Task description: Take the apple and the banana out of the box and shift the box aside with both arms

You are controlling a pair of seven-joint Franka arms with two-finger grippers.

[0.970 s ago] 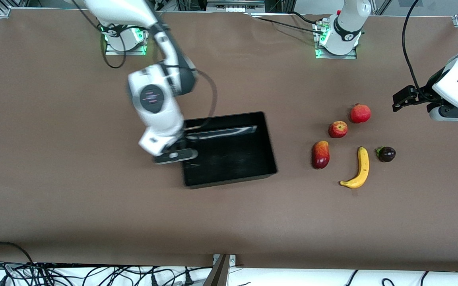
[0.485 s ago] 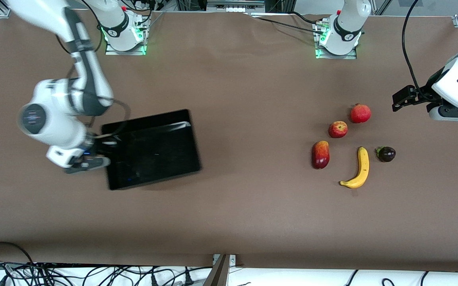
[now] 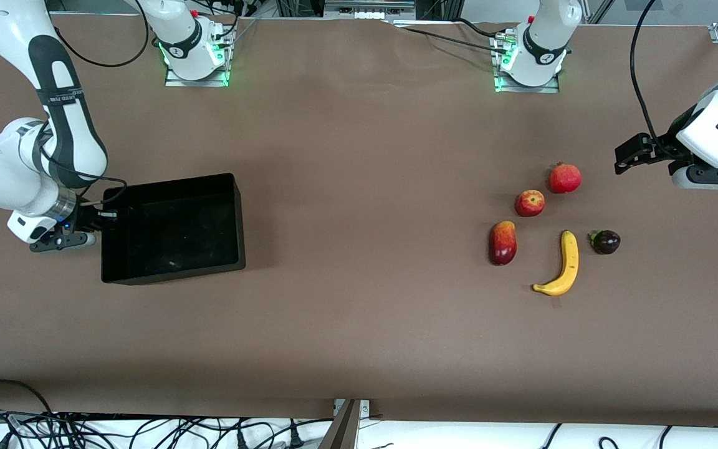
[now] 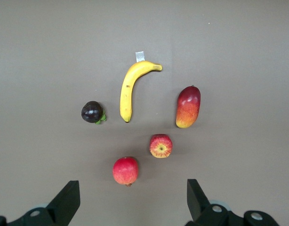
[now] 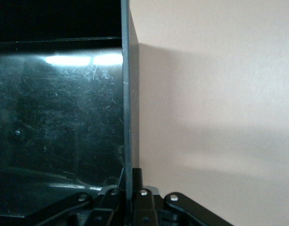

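The black box (image 3: 172,227) hangs just above the table toward the right arm's end. My right gripper (image 3: 101,216) is shut on the box's end wall, which shows edge-on between its fingers in the right wrist view (image 5: 127,94), where the gripper (image 5: 130,182) is at the wall's top rim. The yellow banana (image 3: 564,265) and the small red apple (image 3: 530,202) lie toward the left arm's end, and both show in the left wrist view: the banana (image 4: 130,87), the apple (image 4: 160,145). My left gripper (image 3: 711,179) hangs open and empty above the table beside the fruits (image 4: 132,205).
A round red fruit (image 3: 564,178) lies just farther from the camera than the apple. A red-yellow mango (image 3: 502,243) lies beside the banana, toward the box. A small dark purple fruit (image 3: 606,242) lies beside the banana, toward the left arm's end.
My right arm has swung toward its end of the table, taking the black box with it from the middle. The left arm and the fruits have not moved.
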